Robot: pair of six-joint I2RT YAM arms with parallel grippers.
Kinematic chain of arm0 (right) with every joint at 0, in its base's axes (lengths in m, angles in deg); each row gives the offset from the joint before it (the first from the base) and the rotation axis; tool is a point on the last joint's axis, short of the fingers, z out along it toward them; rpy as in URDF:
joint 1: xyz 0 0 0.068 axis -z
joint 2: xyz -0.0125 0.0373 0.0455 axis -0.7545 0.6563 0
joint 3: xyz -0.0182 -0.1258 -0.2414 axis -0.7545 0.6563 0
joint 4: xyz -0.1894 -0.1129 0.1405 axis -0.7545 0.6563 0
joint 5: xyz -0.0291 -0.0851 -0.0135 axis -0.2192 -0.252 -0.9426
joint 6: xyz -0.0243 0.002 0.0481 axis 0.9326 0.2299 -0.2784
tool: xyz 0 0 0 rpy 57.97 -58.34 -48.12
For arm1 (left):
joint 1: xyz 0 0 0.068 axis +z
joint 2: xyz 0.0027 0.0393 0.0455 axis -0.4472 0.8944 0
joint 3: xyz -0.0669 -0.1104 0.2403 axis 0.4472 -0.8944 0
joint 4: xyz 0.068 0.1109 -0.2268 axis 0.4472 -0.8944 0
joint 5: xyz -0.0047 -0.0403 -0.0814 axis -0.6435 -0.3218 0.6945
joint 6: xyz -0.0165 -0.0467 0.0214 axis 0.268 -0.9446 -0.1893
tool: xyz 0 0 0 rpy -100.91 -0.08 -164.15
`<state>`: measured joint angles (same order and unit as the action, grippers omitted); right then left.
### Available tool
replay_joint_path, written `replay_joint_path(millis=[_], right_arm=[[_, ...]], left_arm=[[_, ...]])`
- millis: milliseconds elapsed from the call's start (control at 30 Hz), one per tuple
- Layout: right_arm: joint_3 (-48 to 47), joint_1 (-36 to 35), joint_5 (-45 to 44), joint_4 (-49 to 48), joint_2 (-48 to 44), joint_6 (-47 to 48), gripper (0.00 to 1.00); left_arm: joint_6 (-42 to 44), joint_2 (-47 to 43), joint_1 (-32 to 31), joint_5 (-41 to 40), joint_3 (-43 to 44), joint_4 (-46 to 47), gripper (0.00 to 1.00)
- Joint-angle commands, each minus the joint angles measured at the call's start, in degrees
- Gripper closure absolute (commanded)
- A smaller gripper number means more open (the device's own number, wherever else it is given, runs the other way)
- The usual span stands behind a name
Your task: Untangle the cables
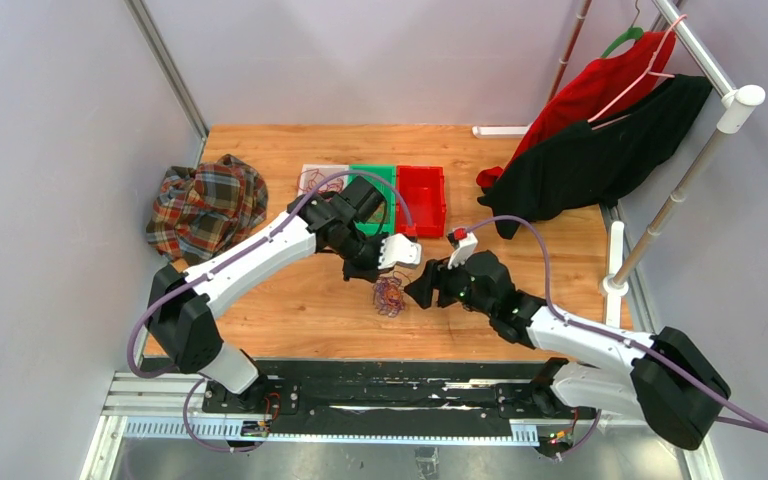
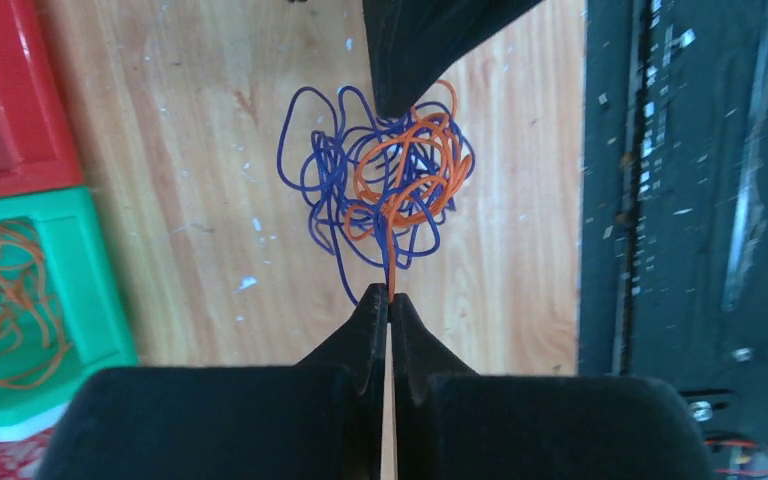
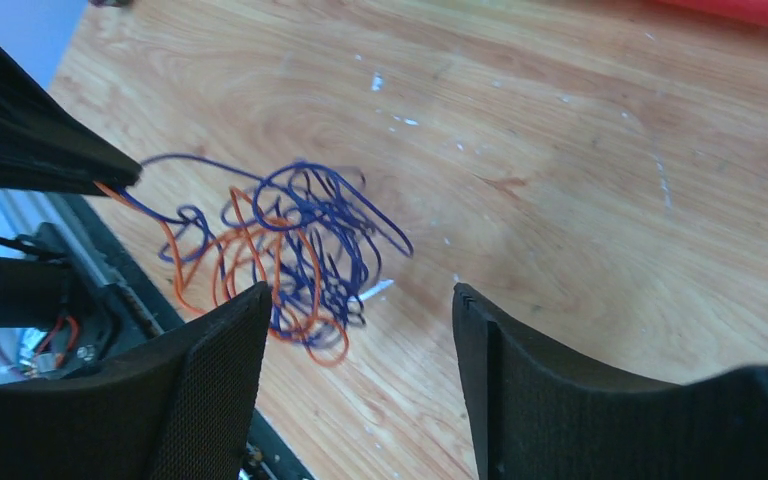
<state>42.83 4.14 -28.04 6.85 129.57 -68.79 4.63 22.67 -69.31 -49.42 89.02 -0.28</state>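
Observation:
A small tangle of cables (image 1: 389,296), dark purple and orange, hangs from my left gripper above the wooden table. In the left wrist view the tangle (image 2: 380,185) is just beyond my left gripper (image 2: 390,297), which is shut on orange and dark purple strands of the knot. My left gripper (image 1: 372,272) is at the tangle's far-left side. My right gripper (image 3: 360,290) stands open with nothing between its fingers, close to the right of the tangle (image 3: 290,250). Its finger (image 2: 410,50) shows at the far edge of the knot.
A green bin (image 1: 392,178) with orange cables (image 2: 10,310), a red bin (image 1: 421,195) and a pale tray (image 1: 320,178) with red cables stand behind the left arm. A plaid cloth (image 1: 207,205) lies at the left. Clothes (image 1: 600,140) hang at the right. A black rail (image 1: 380,390) runs along the near edge.

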Motion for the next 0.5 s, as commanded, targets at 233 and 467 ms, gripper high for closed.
replay_joint_path(millis=[233,467], right_arm=[[-2.8,1.1,6.8,-2.9,-10.3,0.6,0.32],[-4.7,1.1,12.9,-3.9,-7.9,1.2,0.32]], left_arm=[[-22.0,-1.9,-0.2,4.9,5.4,-2.2,0.99],[-28.0,-2.2,-0.1,11.4,6.1,-2.0,0.99]])
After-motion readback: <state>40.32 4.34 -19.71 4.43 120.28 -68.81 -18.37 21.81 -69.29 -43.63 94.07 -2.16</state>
